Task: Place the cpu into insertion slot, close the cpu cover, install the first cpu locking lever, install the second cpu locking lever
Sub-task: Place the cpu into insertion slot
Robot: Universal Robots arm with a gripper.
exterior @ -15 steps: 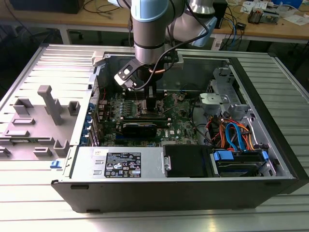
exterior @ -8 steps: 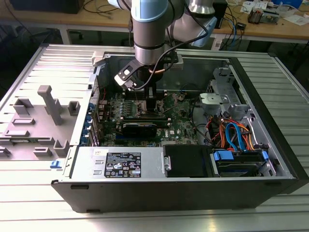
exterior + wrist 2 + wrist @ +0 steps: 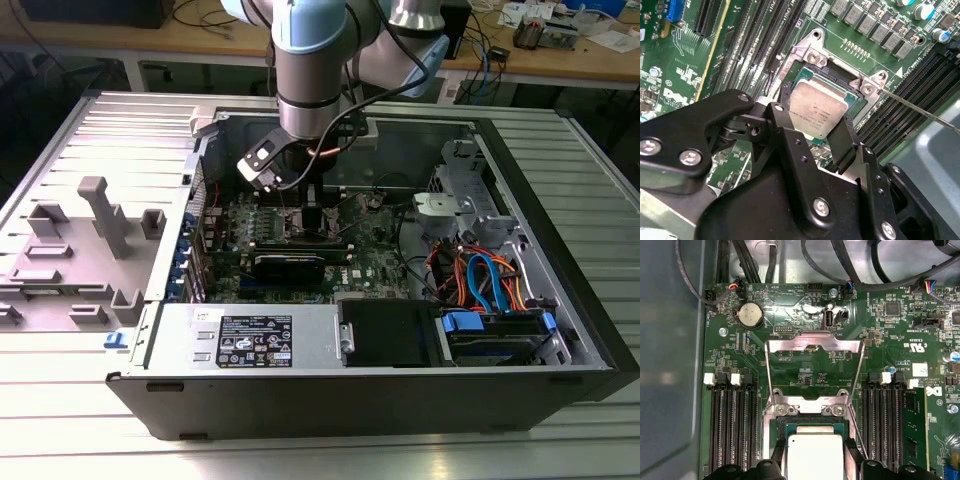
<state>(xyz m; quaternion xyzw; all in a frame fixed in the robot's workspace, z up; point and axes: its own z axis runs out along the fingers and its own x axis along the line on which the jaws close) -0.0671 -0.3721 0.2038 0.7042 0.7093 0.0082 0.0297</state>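
The hand (image 3: 812, 127) is narrow, its two black fingers (image 3: 787, 135) pressed to opposite edges of the cpu (image 3: 819, 107). The cpu sits level at the slot (image 3: 835, 77), inside its silvery rim; whether it is fully seated I cannot tell. The cover (image 3: 812, 344) is swung open, away from the slot, with green board (image 3: 890, 340) showing through its cut-out. A thin wire lever (image 3: 920, 107) stands free beside the slot. Long black memory slots (image 3: 735, 430) flank both sides. In the exterior view the arm (image 3: 310, 60) reaches down into an open case (image 3: 400, 395) lying on the bench (image 3: 300, 455).
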